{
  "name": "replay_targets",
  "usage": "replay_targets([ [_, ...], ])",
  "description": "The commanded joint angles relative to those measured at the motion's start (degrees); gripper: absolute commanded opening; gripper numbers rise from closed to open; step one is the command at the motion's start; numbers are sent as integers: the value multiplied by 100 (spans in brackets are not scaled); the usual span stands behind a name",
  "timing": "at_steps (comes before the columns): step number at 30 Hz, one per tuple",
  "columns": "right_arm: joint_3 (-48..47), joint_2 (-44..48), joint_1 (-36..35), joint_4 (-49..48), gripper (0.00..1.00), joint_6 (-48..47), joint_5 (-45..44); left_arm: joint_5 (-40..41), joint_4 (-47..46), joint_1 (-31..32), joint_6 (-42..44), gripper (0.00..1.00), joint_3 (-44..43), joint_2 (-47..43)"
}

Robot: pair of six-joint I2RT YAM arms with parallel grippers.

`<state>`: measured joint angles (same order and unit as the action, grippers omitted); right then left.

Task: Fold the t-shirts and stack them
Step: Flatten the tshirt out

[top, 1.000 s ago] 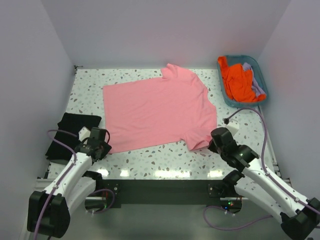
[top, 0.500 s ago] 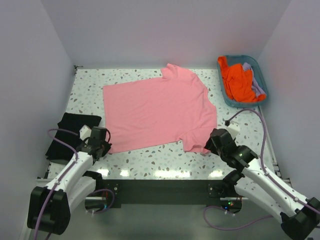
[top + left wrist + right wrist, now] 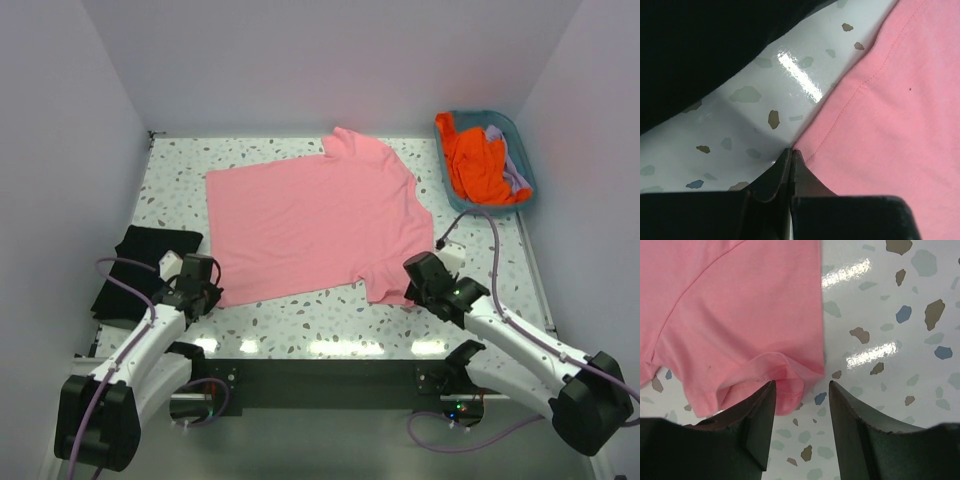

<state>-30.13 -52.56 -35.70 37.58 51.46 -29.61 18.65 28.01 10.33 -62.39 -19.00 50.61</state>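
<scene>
Spread flat mid-table, pink tee (image 3: 315,225); folded at near left, black tee (image 3: 140,268); in the far-right basket (image 3: 480,113), orange tee (image 3: 478,165) and lavender tee (image 3: 516,181). Clenched at the pink tee's near-left hem corner, left gripper (image 3: 790,159), hold on cloth unclear. Released, right gripper (image 3: 801,387), jaws astride the near-right sleeve hem.

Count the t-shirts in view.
4: pink tee spread mid-table; black tee lying at left edge; orange tee and lavender tee bunched in the teal basket, which may hide more.
</scene>
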Motion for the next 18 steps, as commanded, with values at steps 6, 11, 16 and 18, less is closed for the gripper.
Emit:
replay_targets([
  [6, 271, -448, -24, -700, 30, 259, 34, 112, 222, 31, 139, 0, -147, -69],
  [11, 210, -431, -24, -568, 8, 259, -1, 138, 275, 31, 148, 0, -191, -95],
  [16, -89, 323, -24, 397, 0, 303, -317, 165, 424, 31, 131, 0, -305, -121],
  [18, -142, 962, -24, 443, 0, 313, -248, 173, 477, 31, 122, 0, -349, -165],
])
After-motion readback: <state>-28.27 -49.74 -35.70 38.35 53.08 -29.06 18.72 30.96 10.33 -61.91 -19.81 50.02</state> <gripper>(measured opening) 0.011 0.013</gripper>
